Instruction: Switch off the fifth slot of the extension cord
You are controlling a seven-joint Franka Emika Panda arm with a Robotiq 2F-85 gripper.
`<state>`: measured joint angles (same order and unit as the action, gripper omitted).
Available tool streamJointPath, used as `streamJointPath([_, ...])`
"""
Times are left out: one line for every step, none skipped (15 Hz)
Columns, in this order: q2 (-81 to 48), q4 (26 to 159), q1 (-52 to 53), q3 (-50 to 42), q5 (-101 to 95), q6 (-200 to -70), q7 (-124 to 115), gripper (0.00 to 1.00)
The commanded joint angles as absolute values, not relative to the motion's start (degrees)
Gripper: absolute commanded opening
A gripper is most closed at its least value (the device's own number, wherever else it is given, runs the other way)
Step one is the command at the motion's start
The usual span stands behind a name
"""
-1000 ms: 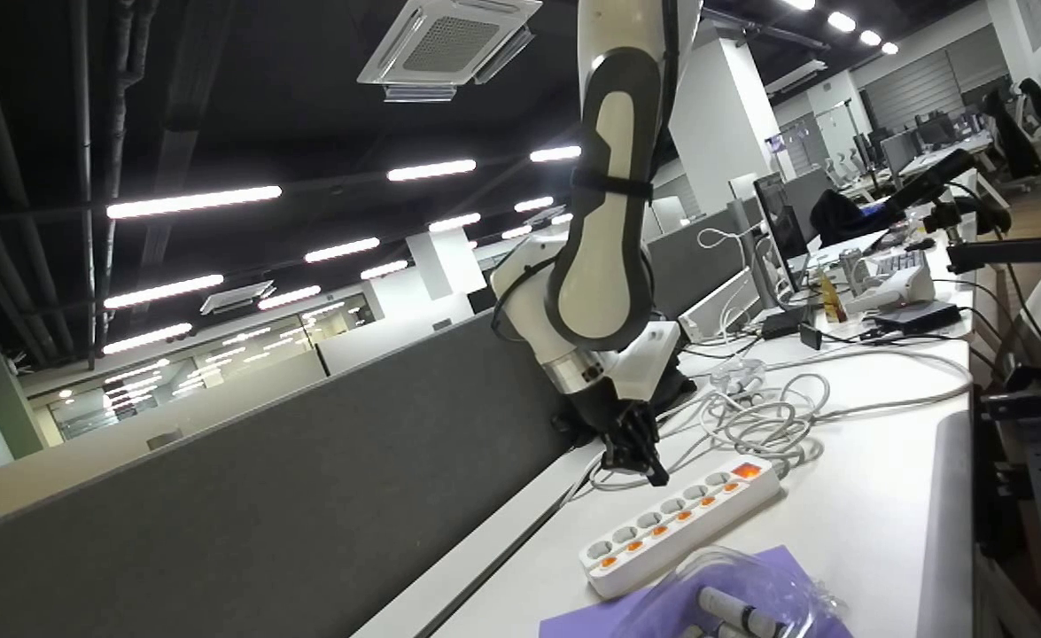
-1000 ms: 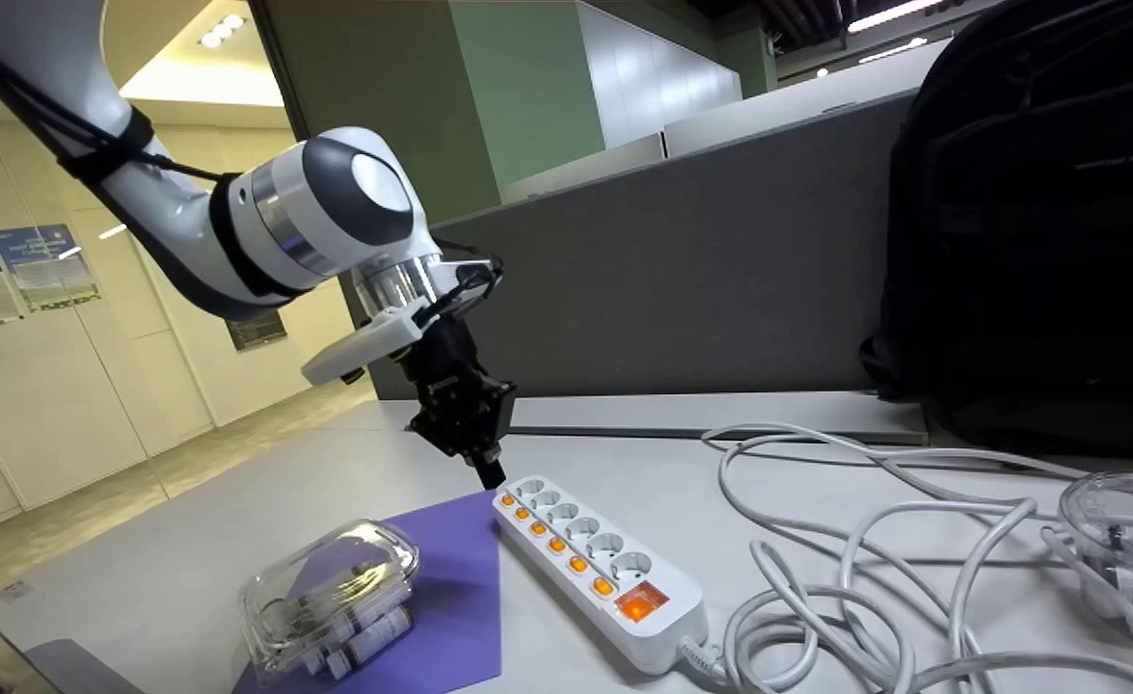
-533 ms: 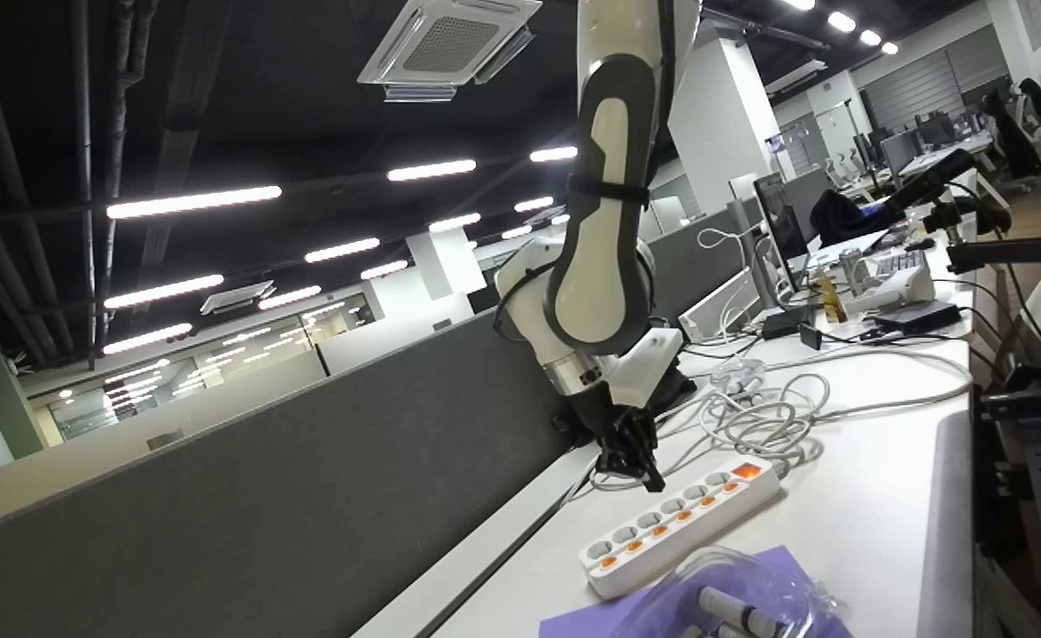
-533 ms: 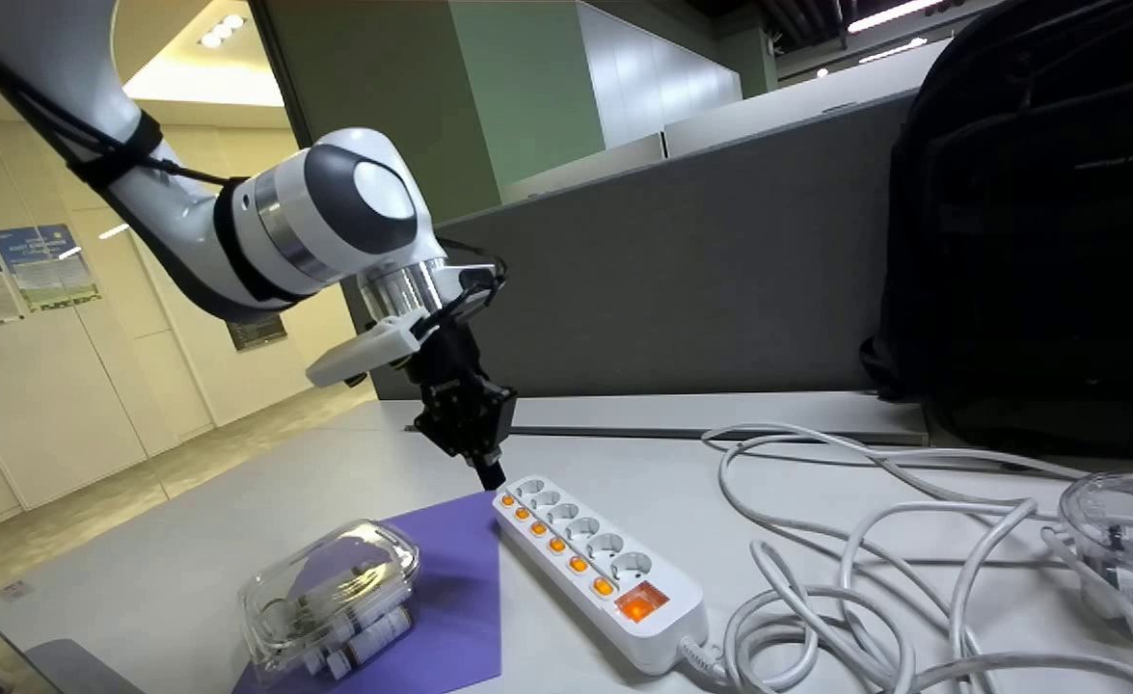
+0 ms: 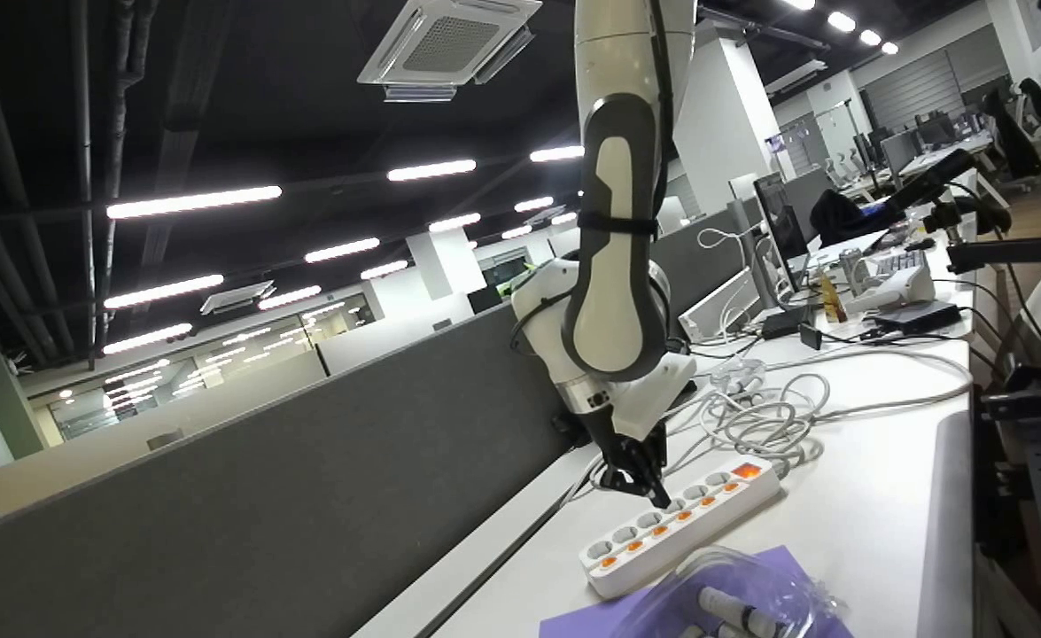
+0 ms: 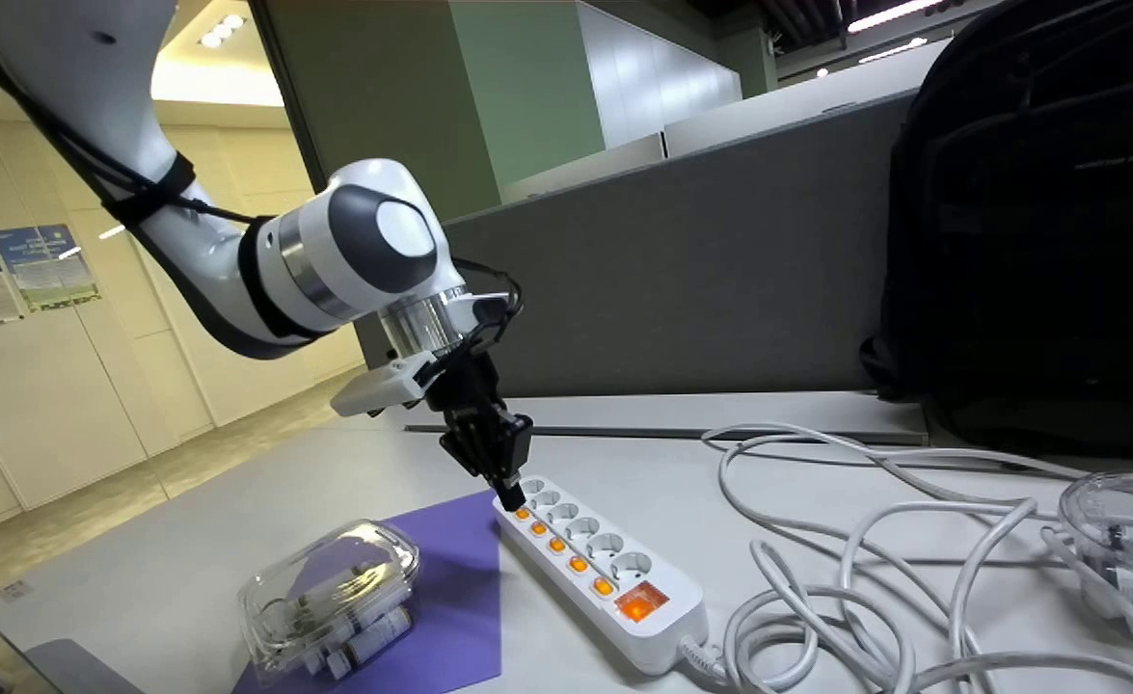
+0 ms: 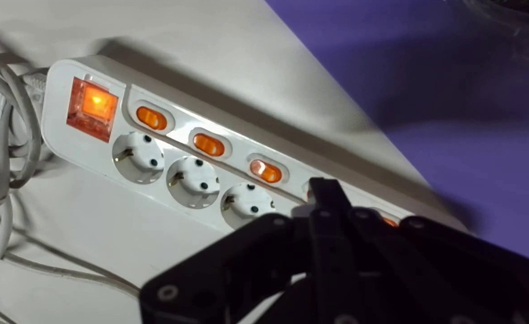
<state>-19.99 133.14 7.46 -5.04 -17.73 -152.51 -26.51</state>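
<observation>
Pointing down at the extension cord [image 6: 593, 571] with the gripper [image 6: 511, 498] clenched, partly covering an orange switch [image 7: 309, 196] in the wrist view; not showing clearly whether touching. Seeing the extension cord lying aslant on the worktop [image 6: 306, 492], between the edge along the partition [image 6: 682, 289] and the front edge, just beside a purple sheet [image 6: 457, 590].

In the wrist view we saw a dim black jointed gripper [image 7: 325, 189] and soft shadow along the long white plastic power strip [image 7: 237, 157], while white tube lights [image 5: 194, 202] glared in both exterior views.
</observation>
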Motion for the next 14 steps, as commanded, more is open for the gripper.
streamJointPath([-22.2,131.4,10.7,-7.7,-16.9,-153.5,-32.6,0.00])
streamJointPath([-22.7,131.2,11.3,-7.9,-16.3,-153.7,-33.2,0.00])
streamJointPath([-23.0,131.1,11.8,-8.1,-15.7,-153.8,-33.6,0.00])
streamJointPath([-23.3,131.0,12.1,-8.0,-14.8,-153.9,-33.8,0.00])
streamJointPath([-23.6,130.7,12.2,-7.8,-13.6,-154.0,-33.9,0.00])
streamJointPath([-23.8,130.4,12.3,-7.6,-12.3,-154.1,-33.9,0.00])
streamJointPath([-24.0,130.1,12.6,-7.8,-11.5,-154.3,-34.0,0.00])
streamJointPath([-24.3,129.7,12.6,-7.7,-10.4,-154.3,-33.8,0.00])
streamJointPath([-24.5,129.2,12.7,-7.8,-9.7,-154.2,-33.7,0.00])
streamJointPath([-24.9,128.7,12.8,-7.9,-9.2,-154.1,-33.6,0.00])
streamJointPath([-25.1,128.2,12.8,-7.9,-8.7,-154.0,-33.5,0.00])
streamJointPath([-25.4,127.7,12.9,-8.1,-8.5,-153.9,-33.6,0.00])
streamJointPath([-25.9,127.1,13.1,-8.2,-8.3,-153.8,-33.7,0.00])
streamJointPath([-26.4,126.5,13.1,-8.3,-8.2,-153.6,-33.6,0.00])
